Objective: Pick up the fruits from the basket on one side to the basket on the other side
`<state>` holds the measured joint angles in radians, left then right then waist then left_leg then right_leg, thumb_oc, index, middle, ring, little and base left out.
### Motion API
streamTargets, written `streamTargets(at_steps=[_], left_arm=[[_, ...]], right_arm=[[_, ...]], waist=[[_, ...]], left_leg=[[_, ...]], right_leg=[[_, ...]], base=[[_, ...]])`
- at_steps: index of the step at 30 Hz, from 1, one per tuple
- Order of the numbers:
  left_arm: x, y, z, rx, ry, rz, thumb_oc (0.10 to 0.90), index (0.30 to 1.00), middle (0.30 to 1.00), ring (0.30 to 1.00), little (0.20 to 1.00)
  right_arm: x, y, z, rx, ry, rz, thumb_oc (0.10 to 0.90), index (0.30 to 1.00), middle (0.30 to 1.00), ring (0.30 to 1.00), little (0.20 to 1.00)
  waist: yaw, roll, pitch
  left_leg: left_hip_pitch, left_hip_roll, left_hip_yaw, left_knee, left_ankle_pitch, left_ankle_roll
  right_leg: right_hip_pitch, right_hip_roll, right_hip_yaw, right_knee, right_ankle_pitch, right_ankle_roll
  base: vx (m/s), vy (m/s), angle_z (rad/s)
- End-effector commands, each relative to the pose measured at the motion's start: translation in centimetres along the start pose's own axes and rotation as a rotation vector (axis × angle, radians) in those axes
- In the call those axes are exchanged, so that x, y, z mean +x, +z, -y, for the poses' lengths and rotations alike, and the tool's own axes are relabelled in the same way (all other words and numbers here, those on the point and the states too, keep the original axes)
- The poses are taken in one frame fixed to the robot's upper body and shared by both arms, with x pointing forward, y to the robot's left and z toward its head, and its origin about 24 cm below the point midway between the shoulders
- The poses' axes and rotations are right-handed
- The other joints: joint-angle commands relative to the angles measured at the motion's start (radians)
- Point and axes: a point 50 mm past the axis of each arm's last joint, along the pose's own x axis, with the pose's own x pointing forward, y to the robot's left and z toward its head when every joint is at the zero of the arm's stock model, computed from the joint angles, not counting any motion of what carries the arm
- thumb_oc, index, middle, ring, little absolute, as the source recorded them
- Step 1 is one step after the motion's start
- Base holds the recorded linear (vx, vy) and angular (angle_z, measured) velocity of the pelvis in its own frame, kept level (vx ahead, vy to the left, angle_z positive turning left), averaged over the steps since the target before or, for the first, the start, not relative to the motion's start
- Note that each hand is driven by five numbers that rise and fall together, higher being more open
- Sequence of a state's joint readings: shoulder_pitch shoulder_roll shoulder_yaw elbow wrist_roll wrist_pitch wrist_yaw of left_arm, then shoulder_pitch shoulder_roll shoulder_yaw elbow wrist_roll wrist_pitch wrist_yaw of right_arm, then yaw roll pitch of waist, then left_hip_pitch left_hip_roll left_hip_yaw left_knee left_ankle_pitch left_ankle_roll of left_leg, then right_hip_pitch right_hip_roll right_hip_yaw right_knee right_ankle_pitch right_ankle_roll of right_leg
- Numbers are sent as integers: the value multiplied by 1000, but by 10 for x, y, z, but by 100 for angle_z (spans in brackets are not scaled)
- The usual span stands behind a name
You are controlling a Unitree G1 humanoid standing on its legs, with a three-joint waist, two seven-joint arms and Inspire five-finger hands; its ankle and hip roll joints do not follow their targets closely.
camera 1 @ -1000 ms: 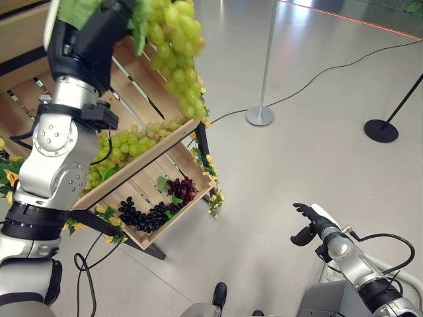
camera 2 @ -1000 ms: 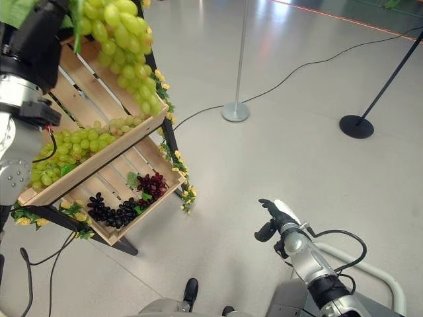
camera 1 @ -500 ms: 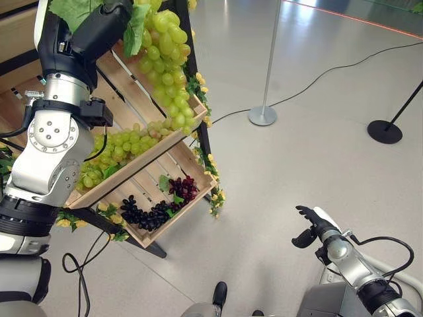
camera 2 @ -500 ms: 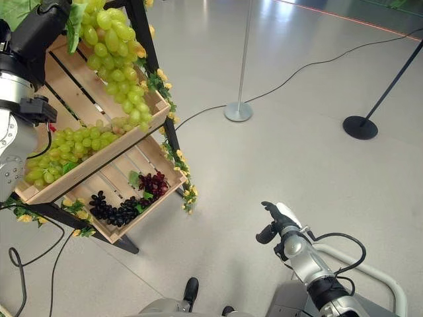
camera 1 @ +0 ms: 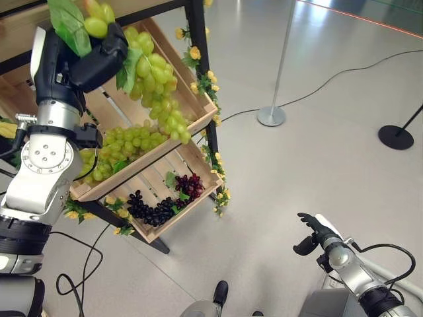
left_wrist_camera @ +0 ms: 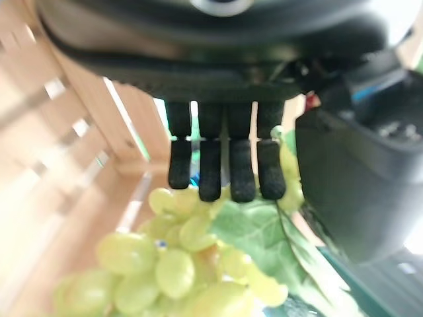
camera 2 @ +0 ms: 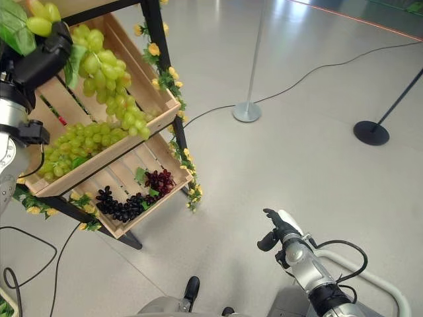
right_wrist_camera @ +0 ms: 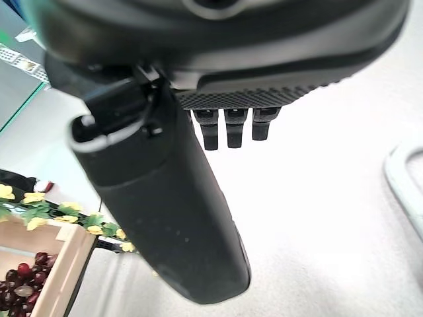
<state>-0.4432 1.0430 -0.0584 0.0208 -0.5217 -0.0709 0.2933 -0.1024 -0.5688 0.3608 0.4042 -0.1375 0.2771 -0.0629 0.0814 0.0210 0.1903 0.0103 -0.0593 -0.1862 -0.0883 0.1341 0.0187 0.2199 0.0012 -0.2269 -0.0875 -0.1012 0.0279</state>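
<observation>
Nearest me, low on my right, my right hand [camera 1: 316,231] hangs over the bare grey floor [camera 1: 317,165], touching nothing. In its wrist view the fingers [right_wrist_camera: 228,129] are stretched out past the palm and the thumb stands apart from them, so I read it as open and empty.

Further out on my left stands a black-framed rack [camera 1: 198,39] carrying slanted wooden crates and trimmed with yellow flowers and green leaves. The lowest crate [camera 1: 198,201] holds bunches of dark grapes [camera 1: 149,210] with a small cluster of reddish grapes [camera 1: 192,186] beside them. The crate above it [camera 1: 142,162] holds a heap of green grapes [camera 1: 125,145].

Above that crate my left hand [camera 1: 92,63] is raised, with its fingers wrapped round the top of a bunch of green grapes [camera 1: 158,89] by the stem end, where big green leaves [camera 1: 69,30] stick up past the hand. The bunch hangs free below the hand, in front of the upper crate [camera 1: 178,79]; its lowest grapes come close to that crate's front rail, and I cannot tell whether they touch it. In the left wrist view the fingers [left_wrist_camera: 208,168] curl down onto the grapes and a leaf, with the crate's slats behind.

Far off across the floor stand a silver post on a round base [camera 1: 272,115] and a black post base [camera 1: 395,137], with a dark cable [camera 1: 344,72] trailing between them.
</observation>
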Motion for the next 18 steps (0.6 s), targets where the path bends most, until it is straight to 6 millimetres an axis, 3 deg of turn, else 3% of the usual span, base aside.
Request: streamTargets(at_steps=[1,6,18], left_arm=[[9,47,-49,97,207,257,400,300,300,300,300],[-12,56,-37,203,182,341,400,300,300,300,300],[-5,60,-29,260,226,347,400,300,300,300,300]], right_arm=[[-4,4,19,32,-113,58,800,900,900,900,900],[-6,-3,16,26,-96,38,800,900,900,900,900],[-2,5,14,13,-87,47,800,900,900,900,900]], waist=[[25,-8,-130],[34,-15,-125],[27,-17,-129]], left_leg=[[48,60,59,1,-73,-61],[49,63,51,1,-72,-61],[53,67,60,1,-69,-64]], right_leg=[[-77,-47,19,0,111,40],[-73,-45,19,2,108,36],[-70,-42,21,2,109,33]], base=[[7,-11,12],[7,-5,4],[1,-2,1]])
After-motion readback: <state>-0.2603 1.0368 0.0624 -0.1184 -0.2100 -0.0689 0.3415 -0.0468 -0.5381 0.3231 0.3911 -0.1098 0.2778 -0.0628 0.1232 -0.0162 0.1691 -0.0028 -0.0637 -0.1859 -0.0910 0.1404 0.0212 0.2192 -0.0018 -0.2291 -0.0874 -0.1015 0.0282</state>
